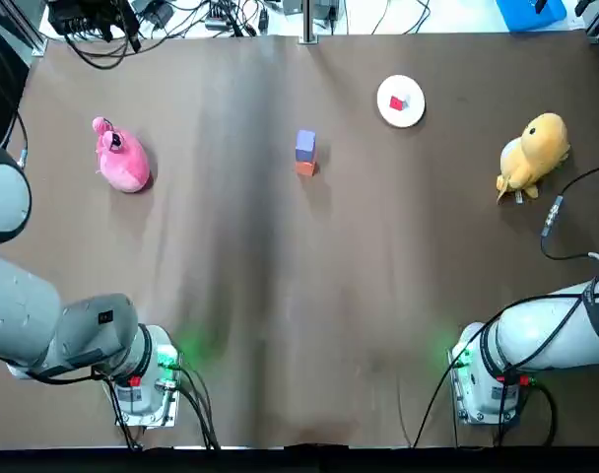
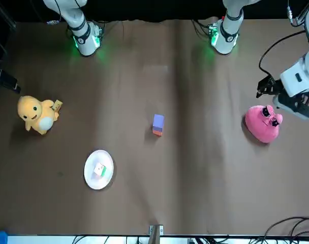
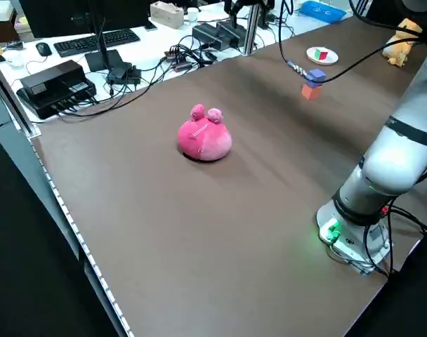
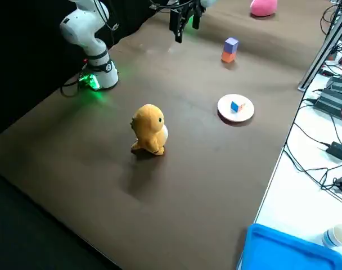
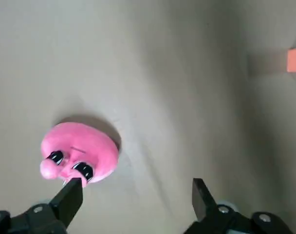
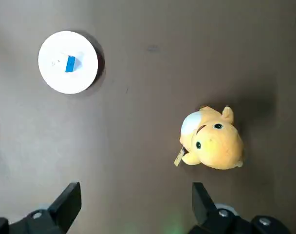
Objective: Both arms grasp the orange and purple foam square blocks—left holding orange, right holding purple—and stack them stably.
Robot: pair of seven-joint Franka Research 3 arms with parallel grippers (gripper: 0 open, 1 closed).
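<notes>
A purple foam block [image 1: 305,144] rests on top of an orange foam block [image 1: 305,168] near the middle of the table, a little toward the far side. The front view shows the same stack, purple block [image 2: 158,121] over orange block [image 2: 157,132]. Neither gripper touches it. My left gripper [image 5: 136,195] hangs open and empty above the table beside the pink plush, and the front view shows that left gripper [image 2: 263,90] raised on the robot's side of the toy. My right gripper [image 6: 136,200] is open and empty, high over the table's right part.
A pink plush [image 1: 122,158] lies at the far left. A yellow duck plush [image 1: 534,150] sits at the far right. A white plate [image 1: 400,101] holding a small coloured cube stands behind the stack to the right. Cables run along the far edge.
</notes>
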